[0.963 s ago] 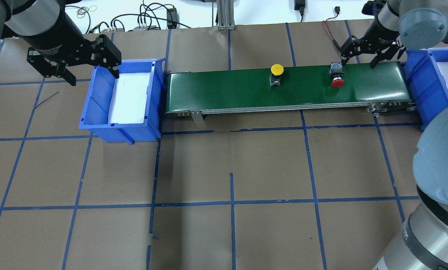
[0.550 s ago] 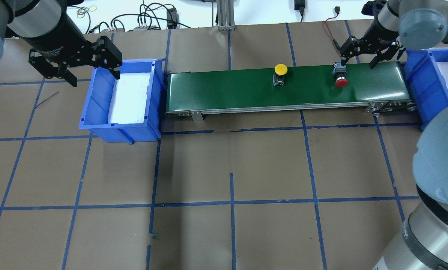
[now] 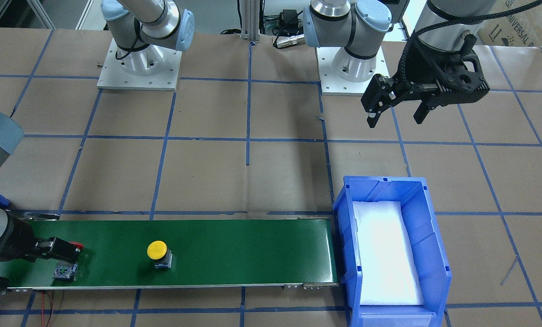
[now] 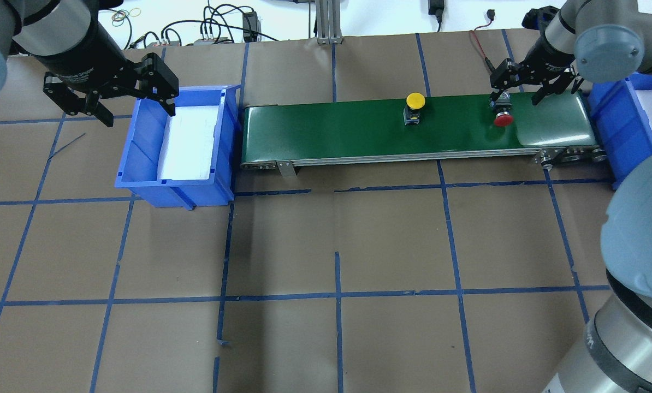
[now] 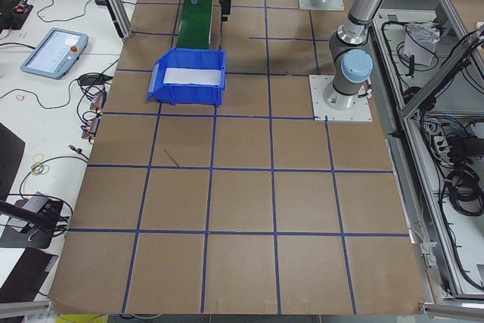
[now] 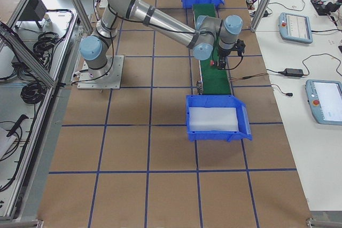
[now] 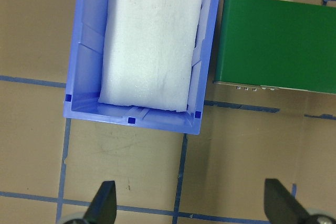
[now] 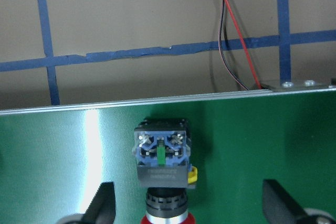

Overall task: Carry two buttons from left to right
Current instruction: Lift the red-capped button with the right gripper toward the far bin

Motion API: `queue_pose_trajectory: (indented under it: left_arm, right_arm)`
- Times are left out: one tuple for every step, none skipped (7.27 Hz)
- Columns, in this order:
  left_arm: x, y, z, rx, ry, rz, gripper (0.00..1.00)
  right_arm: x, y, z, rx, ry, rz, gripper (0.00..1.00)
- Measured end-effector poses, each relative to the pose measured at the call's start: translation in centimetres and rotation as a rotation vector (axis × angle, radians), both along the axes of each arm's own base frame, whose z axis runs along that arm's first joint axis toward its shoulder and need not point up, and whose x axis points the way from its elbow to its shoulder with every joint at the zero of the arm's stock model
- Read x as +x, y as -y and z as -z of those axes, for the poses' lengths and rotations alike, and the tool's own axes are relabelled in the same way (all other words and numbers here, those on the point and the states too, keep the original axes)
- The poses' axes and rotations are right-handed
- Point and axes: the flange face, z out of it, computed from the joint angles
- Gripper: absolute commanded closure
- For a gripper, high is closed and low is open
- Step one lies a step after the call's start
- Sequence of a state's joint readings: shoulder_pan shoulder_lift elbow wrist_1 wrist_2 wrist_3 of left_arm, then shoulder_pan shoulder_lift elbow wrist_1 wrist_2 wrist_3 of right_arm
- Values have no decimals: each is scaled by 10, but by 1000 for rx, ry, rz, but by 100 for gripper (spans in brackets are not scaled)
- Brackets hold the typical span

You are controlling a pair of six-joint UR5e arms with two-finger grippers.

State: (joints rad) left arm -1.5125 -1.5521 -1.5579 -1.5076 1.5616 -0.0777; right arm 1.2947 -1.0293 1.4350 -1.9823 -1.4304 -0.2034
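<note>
The yellow button [image 4: 415, 101] stands upright on the green conveyor belt [image 4: 331, 131], right of its middle; it also shows in the front view [image 3: 157, 250]. The red button [image 4: 503, 119] lies on its side near the belt's right end, cap toward the robot, and shows close up in the right wrist view [image 8: 161, 153]. My right gripper [image 4: 515, 99] is open, low over the belt. The red button sits between its fingers, close to one of them, and is not clamped. My left gripper [image 4: 135, 109] is open and empty, above the table beside the left blue bin [image 4: 140, 142].
The left bin holds only white foam, seen in the left wrist view [image 7: 86, 51]. A second blue bin [image 4: 612, 120] with foam stands at the belt's right end. Red and black wires [image 8: 231, 51] lie beyond the belt's far edge. Cables lie along the table's far side.
Both buttons have ridden to the right along the belt. My right gripper has shifted slightly and stays over the red button. The left gripper has hardly moved.
</note>
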Motion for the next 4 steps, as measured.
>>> queue_pose_trajectory:
  left_arm:
    - [0, 0, 0, 0, 0, 0, 0]
    - [0, 0, 0, 0, 0, 1, 0]
    - [-1, 0, 1, 0, 0, 2, 0]
    - [-3, 0, 0, 0, 0, 5, 0]
  right_arm:
    - [1, -2, 6, -1, 0, 0, 5]
    - [1, -5, 12, -6, -2, -1, 17]
    - [2, -6, 17, -11, -4, -1, 41]
    - [2, -7, 19, -14, -4, -2, 74]
